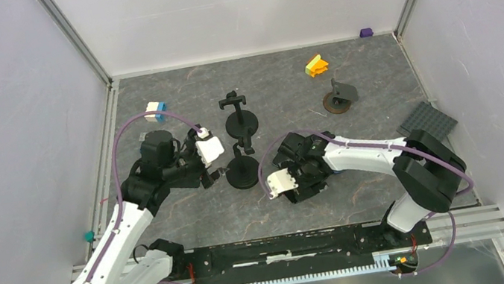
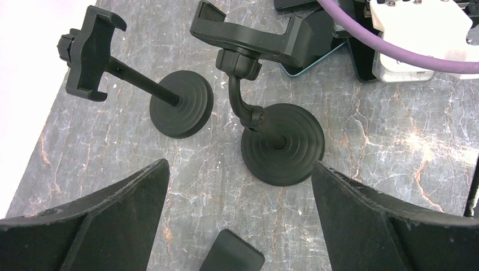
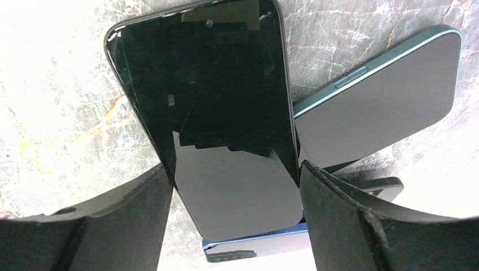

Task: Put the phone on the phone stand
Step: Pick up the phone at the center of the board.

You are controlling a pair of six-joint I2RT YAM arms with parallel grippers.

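Clasping phone (image 3: 226,113), right fingers (image 3: 124,226)

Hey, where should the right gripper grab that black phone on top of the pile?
By its two long side edges, around the lower half, coming straight down from above. The black phone lies screen up on the other phones, so probably only its narrow width fits the right gripper.

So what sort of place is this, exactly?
Probably a robotics test cell: white walls box in a table, a left arm and right arm are bolted at its near edge, and phone stands and a toy block sit about as props.
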